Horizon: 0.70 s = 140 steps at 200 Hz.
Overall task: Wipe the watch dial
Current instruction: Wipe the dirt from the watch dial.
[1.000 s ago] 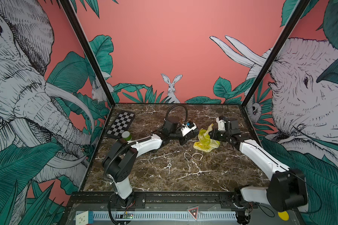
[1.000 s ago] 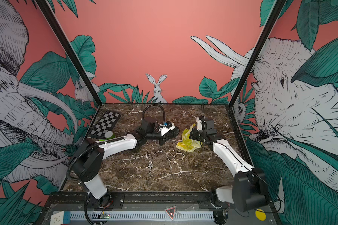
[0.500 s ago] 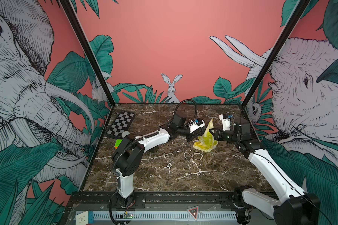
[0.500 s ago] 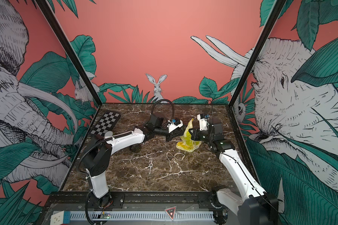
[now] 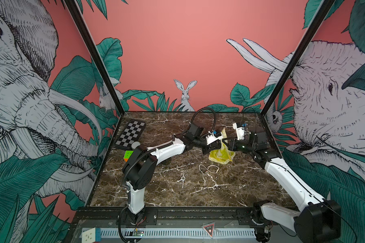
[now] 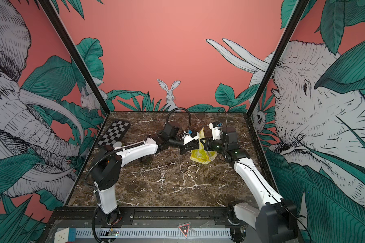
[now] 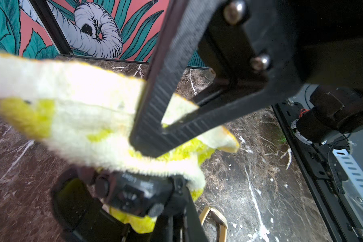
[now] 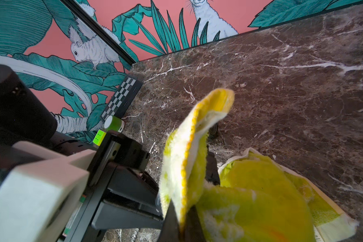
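1. Black wristwatch [image 7: 134,194] hangs in the air between the two arms, above the back half of the brown marble table [image 5: 177,199]. The left gripper [image 7: 148,146] seems pinched tight on its strap. The case sits out beyond the fingertips, half under the yellow-and-white terry cloth [image 5: 221,153].
2. Nearest risk: the cloth's free end lies bunched on the table, near two tan rubber bands [image 7: 222,221]. A long stroke could drag that tail and sweep them along.
3. Next is the right gripper [image 5: 229,145], clamped on a raised fold of the cloth. It grips only a thin fold, so hard rubbing may pull the fold out. That would leave bare fingers scraping the dial.
4. At the watch itself, the hold looks to be on the strap alone.
   - The case can swing or twist away under sideways pressure, and the wipe would skid off the dial.
   - A firm push might slide the strap out and drop the watch on the marble.
   - The two grippers are very close and could knock together.
5. Farthest, the black-and-white chequered board [image 5: 131,134] sits well apart and is no concern.
6. Long axis: the strap seems to run on from the left fingers toward the right gripper, with the free half curling away below. The dial appears turned toward the left wrist camera and is partly covered; I cannot be sure.
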Motion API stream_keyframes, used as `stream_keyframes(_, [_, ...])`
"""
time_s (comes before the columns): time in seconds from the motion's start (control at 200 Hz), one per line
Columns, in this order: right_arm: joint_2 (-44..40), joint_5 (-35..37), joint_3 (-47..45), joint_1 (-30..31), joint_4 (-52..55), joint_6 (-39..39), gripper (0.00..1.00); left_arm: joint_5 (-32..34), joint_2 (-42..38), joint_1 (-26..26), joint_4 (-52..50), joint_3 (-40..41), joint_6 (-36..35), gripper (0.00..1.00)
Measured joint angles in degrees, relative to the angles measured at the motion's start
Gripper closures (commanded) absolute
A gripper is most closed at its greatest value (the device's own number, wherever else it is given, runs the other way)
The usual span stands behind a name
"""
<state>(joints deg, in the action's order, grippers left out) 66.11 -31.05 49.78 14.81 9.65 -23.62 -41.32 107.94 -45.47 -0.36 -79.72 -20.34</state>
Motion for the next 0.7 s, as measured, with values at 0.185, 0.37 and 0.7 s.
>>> stream_keyframes(0.185, [1.1,6.0,1.6,3.0,2.1,2.5,1.0,0.3,0.1,0.2,-0.7,0.0,-0.2,1.0])
stream_keyframes(0.37, [1.4,12.5,3.1,4.6,4.9,4.5,1.0,0.4,0.1,0.2,-0.6,-0.1,-0.2,1.0])
stream_keyframes(0.7, [2.3,18.1,3.8,4.6,7.5,4.8,1.0,0.5,0.0,0.2,0.0,-0.1,0.2,1.0])
